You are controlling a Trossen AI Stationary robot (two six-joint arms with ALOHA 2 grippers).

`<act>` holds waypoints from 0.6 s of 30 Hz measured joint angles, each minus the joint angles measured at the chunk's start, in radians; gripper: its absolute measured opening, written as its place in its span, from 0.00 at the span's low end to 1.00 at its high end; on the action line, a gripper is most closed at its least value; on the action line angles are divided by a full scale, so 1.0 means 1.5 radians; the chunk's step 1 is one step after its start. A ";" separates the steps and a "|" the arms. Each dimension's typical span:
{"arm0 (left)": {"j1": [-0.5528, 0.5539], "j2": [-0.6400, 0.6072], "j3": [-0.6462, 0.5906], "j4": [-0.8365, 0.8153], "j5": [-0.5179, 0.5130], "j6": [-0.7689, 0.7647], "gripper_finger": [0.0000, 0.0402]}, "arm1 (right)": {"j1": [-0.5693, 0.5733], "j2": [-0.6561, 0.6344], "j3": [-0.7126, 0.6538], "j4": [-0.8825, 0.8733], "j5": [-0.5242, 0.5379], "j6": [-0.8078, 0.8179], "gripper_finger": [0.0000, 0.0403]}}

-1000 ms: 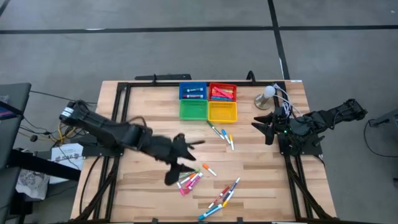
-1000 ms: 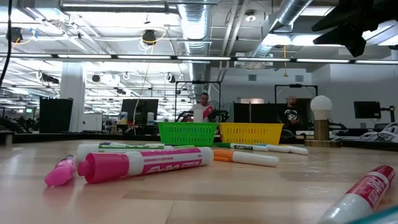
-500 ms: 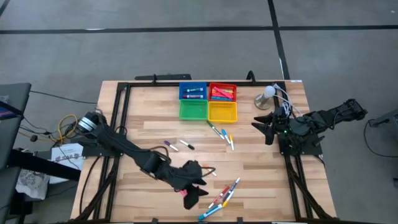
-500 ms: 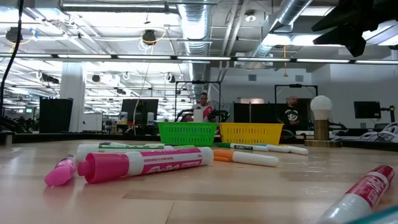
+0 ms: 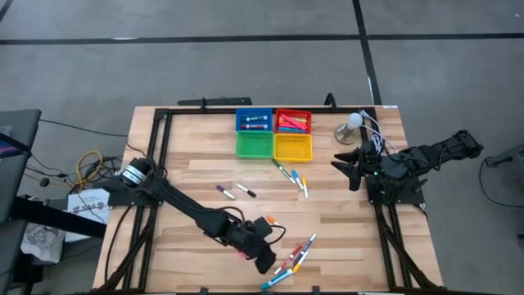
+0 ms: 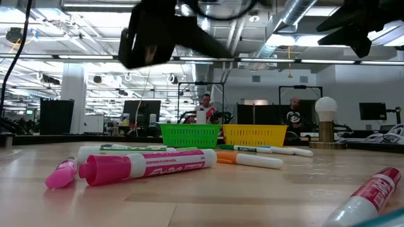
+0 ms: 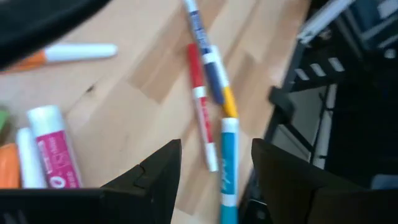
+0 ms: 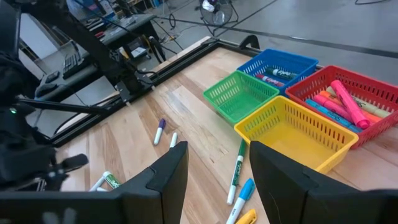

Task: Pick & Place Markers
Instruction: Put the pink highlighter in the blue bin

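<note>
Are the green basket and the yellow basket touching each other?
Touching: the high view shows the green basket and yellow basket side by side, no gap between.

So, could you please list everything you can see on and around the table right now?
Square plastic baskets: four, blue, red, green, yellow, in a block at the table's far edge.
Markers in baskets: some in blue, several pink and orange in red.
Loose markers: a cluster in front of the yellow basket; two more at mid-table.
Near-edge markers: a pile, red, blue, pink, orange.
White round lamp: one, far right corner.
Wooden table: one, light.
Left gripper: open, low over the near-edge pile.
Right gripper: open, waiting at the right side.
</note>
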 joint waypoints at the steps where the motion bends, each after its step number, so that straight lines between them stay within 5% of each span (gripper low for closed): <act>1: 0.002 0.005 0.000 -0.003 -0.001 -0.005 0.49 | 0.000 0.000 0.000 0.000 0.000 0.000 0.40; 18: 0.021 0.032 0.000 -0.120 0.016 -0.089 0.49 | 0.000 0.000 0.000 0.000 0.000 0.000 0.40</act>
